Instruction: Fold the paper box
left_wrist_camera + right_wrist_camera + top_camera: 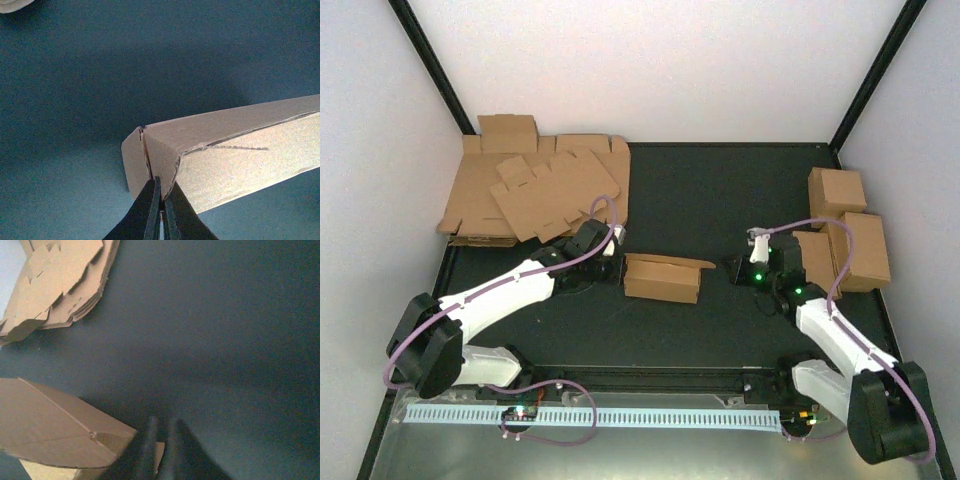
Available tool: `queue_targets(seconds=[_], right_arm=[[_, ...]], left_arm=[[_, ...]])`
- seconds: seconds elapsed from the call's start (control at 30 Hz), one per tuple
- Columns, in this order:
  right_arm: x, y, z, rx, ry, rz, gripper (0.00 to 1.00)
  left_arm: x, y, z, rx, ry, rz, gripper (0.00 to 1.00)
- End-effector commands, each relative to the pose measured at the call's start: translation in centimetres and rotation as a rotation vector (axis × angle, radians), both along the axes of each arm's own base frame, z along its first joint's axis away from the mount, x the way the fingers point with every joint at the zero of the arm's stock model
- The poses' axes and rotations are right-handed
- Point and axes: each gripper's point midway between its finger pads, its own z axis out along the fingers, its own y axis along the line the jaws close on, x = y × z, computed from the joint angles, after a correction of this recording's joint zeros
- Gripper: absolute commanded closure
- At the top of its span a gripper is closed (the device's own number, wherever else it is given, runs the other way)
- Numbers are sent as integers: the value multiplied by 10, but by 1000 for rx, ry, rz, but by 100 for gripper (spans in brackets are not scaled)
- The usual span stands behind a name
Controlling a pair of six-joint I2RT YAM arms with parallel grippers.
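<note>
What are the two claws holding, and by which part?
The left claw is shut at the end corner of the small brown cardboard box, seemingly pinching a flap edge. The right claw is slightly open and opening and appears to hold nothing.

No readable text, labels or numbers anywhere.

Blanks (535, 190) heaped flat at far-left corner of black table (720, 190), top sheets skewed. Cluster of closed brown boxes (850, 235) at the right edge, touching each other. White perforated strip (620, 415) runs along the near edge.
</note>
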Motion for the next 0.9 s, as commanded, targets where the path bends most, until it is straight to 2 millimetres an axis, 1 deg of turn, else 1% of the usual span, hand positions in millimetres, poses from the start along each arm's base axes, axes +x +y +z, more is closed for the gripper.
queue_targets(seconds=[0.0, 0.03, 0.07, 0.1, 0.17, 0.3, 0.37, 0.5, 0.57, 0.7, 0.77, 0.87], right_arm=[[4, -7, 28, -119, -104, 40, 70], [2, -6, 31, -132, -115, 55, 58], [0, -4, 36, -144, -128, 66, 51], [-3, -2, 40, -157, -143, 81, 47], [-9, 4, 47, -185, -173, 108, 43], [-24, 24, 54, -199, -218, 202, 40], [-28, 31, 51, -217, -227, 236, 40], [-31, 42, 45, -285, -259, 265, 39], [-31, 46, 46, -308, -273, 272, 40], [-24, 44, 46, -356, -264, 241, 42], [-24, 46, 43, -358, -250, 248, 44], [-20, 46, 43, -371, -245, 237, 44]], left_arm=[[-5, -2, -3, -7, 28, -9, 96], [-5, -2, -3, -7, 27, -8, 97], [-5, -2, -3, -5, 29, -9, 96], [-6, -2, -4, -4, 31, -9, 96], [-7, -1, -5, 0, 33, -11, 96], [-9, 2, -6, 9, 33, -9, 96], [-9, 3, -5, 10, 32, -7, 96], [-10, 4, -5, 12, 33, -8, 96], [-10, 5, -6, 15, 34, -6, 97], [-10, 5, -7, 15, 35, -6, 97], [-11, 5, -8, 14, 37, -6, 97], [-11, 5, -9, 14, 39, -7, 96]])
